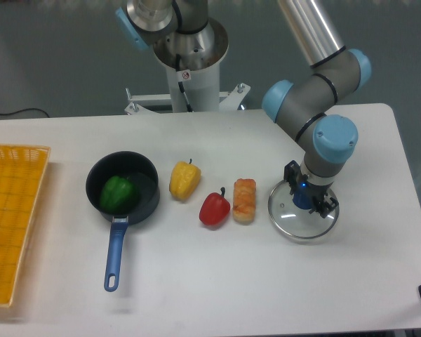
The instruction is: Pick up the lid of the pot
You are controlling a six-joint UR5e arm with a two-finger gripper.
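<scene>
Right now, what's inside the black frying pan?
Inside the black frying pan there's one green item, apparently a pepper, lying toward the handle side. The patch of pan floor directly beneath it is covered, so I can't tell what's there.

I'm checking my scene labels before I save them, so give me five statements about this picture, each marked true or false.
1. The green pepper is inside the black pan. True.
2. The red pepper is in the pan too. False: the red pepper lies outside it, beside a brown food item.
3. The gripper is at the blue knob of the clear pot lid. True.
4. The pot lid covers the pan. False: the lid is well apart from the pan, with the red pepper and the brown item between them.
5. The pan's handle is blue. True.
</scene>
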